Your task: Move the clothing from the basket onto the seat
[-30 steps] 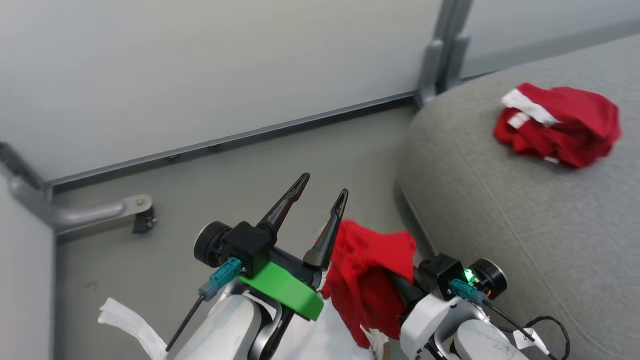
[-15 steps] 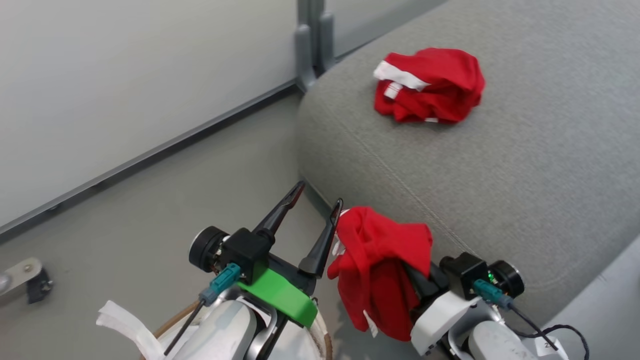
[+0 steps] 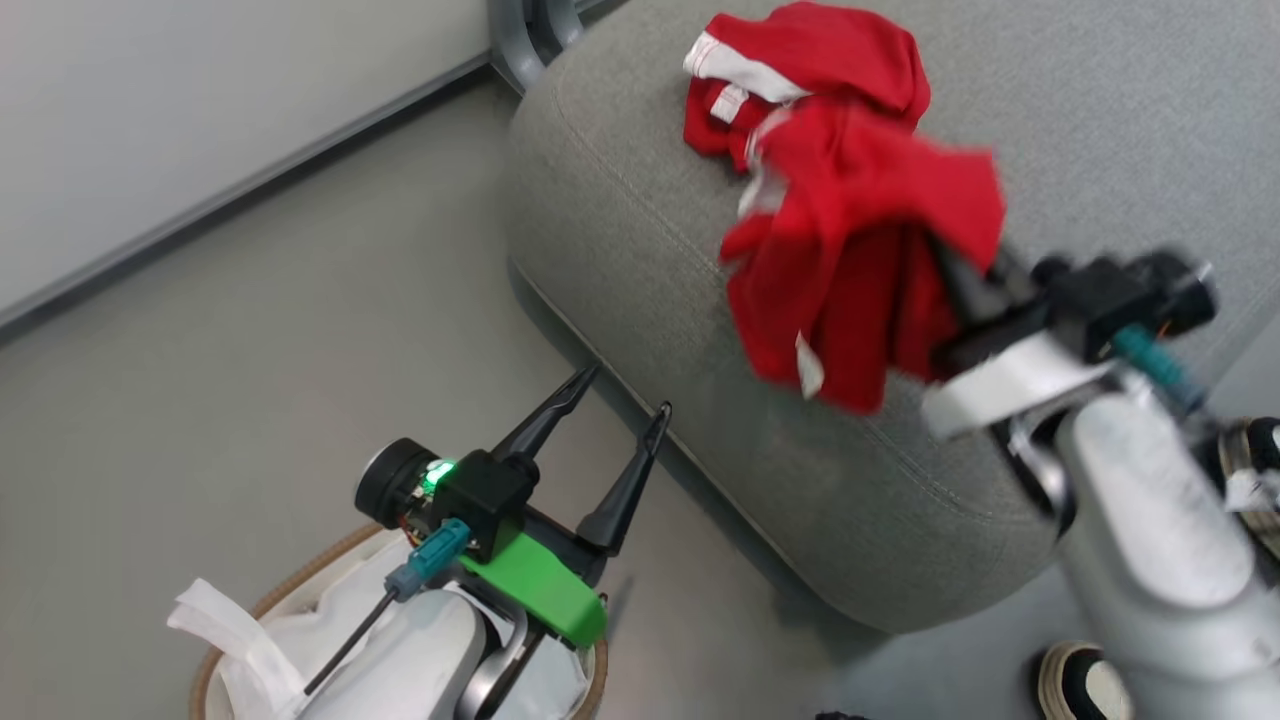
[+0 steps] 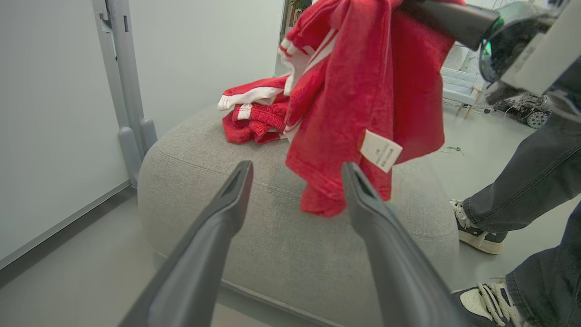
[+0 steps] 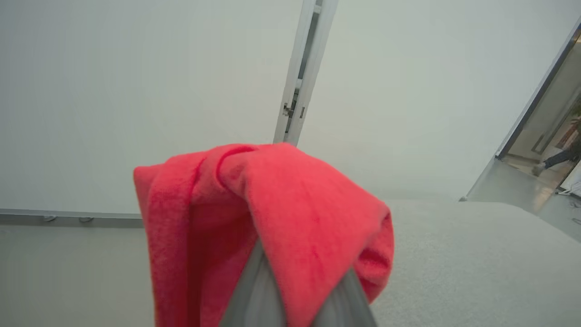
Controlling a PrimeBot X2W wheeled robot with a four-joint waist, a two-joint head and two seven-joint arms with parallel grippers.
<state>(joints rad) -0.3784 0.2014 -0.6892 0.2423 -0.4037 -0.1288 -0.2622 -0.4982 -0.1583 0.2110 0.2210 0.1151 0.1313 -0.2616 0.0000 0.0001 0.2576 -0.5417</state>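
Red soft fabric covers the tips of your right gripper point(image 3: 968, 296); you see just the bases of its 2 dark fingers, pressed close together on the held garment point(image 3: 860, 260). That arm is blurred in the head view, raised and reaching left over the near end of the seat point(image 3: 620, 230), a rounded light grey woven cushion with a stitched seam. The held garment hangs in loose folds above the cushion, a small white label point(image 3: 808, 365) dangling near its lower edge. A second garment point(image 3: 830, 50), crumpled, with white trim, lies on the far part of the seat; the held one overlaps it, so you cannot tell whether they touch. Your left gripper point(image 3: 626, 389) is empty, its 2 tapered fingers spread wide, pointing toward the seat above the floor point(image 3: 250, 350). Its pale forearm point(image 3: 420, 660) covers most of the basket point(image 3: 290, 578), near left and cut off by the bottom edge; a brown rim arc and white liner point(image 3: 330, 615) show beside it. Dark trousers point(image 4: 522, 186) and a shoe point(image 4: 476, 236) stand right of the seat.
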